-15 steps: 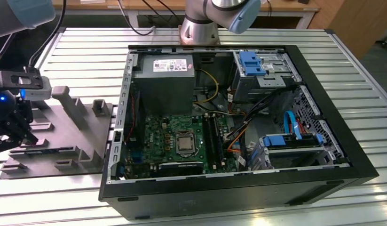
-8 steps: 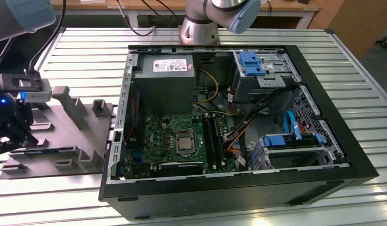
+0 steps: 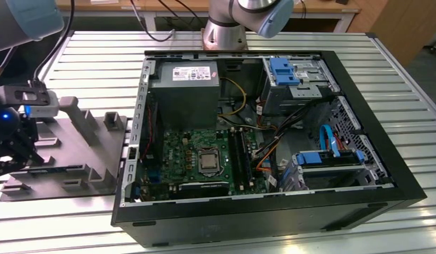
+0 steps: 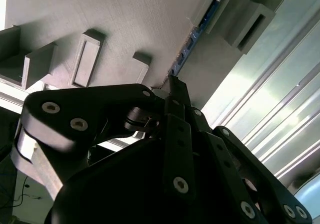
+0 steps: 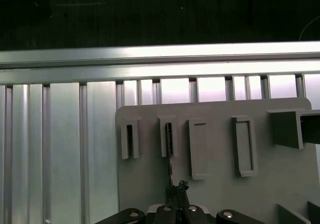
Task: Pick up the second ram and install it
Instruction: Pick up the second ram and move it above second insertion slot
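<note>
Second ram (image 4: 198, 32) in grey holder (image 4: 125, 18), hand (image 4: 174, 85) gripping

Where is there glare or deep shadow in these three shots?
Second wrist view: strong glare on the metal table, gripper underlit. First wrist view: the table's edge rail shines, background black. Exterior view: even light, computer case interior shadowed.

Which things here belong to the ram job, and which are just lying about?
Job: second ram, pincer closed on it, grey holder tray, motherboard's black memory slots.
Lying about: power-supply box, blue drive bracket, processor socket, slatted table.
</note>
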{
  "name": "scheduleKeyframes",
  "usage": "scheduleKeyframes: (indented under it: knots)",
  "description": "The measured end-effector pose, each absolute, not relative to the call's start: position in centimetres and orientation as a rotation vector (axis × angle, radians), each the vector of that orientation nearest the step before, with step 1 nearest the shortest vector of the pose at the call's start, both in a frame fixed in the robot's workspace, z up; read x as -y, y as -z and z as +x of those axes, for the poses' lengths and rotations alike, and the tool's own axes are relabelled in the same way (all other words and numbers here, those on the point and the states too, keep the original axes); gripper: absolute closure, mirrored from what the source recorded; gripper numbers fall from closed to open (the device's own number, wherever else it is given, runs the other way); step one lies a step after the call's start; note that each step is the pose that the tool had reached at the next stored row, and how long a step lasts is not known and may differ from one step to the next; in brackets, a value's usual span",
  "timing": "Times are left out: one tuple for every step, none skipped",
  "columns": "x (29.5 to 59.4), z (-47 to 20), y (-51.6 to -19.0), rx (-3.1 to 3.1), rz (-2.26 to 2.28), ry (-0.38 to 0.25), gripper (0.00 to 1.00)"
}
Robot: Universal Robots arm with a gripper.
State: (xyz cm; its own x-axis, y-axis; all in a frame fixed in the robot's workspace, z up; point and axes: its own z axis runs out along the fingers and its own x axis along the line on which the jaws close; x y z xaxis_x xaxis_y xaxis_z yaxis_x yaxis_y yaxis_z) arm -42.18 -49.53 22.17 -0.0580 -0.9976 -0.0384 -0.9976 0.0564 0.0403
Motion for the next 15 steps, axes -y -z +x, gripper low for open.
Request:
scheduleKeyframes:
  knots:
    - [49.54, -42.18, -22.07, -2.282, -2.157, -0.087, 0.9]
    - [49.54, -42.18, -21.98, -2.281, -2.158, -0.088, 0.9]
    - [49.54, -42.18, -21.87, -2.28, -2.159, -0.088, 0.9]
    - [49.54, -42.18, -21.77, -2.279, -2.16, -0.088, 0.9]
    - [49.54, -42.18, -21.69, -2.278, -2.161, -0.087, 0.9]
    - [49.54, -42.18, -21.62, -2.277, -2.162, -0.087, 0.9]
    - [49.55, -42.19, -21.56, -2.276, -2.164, -0.088, 0.9]
    - [49.55, -42.2, -21.52, -2.275, -2.165, -0.087, 0.9]
    - [49.58, -42.22, -21.49, -2.274, -2.166, -0.088, 0.9]
    - [49.62, -42.25, -21.47, -2.272, -2.168, -0.087, 0.9]
    - [49.66, -42.27, -21.45, -2.271, -2.169, -0.087, 0.9]
    - [49.68, -42.29, -21.43, -2.27, -2.17, -0.087, 0.9]
    - [49.68, -42.28, -21.43, -2.27, -2.171, -0.087, 0.9]
    - [49.68, -42.28, -21.43, -2.269, -2.171, -0.088, 0.9]
    - [49.69, -42.28, -21.43, -2.269, -2.171, -0.087, 0.9]
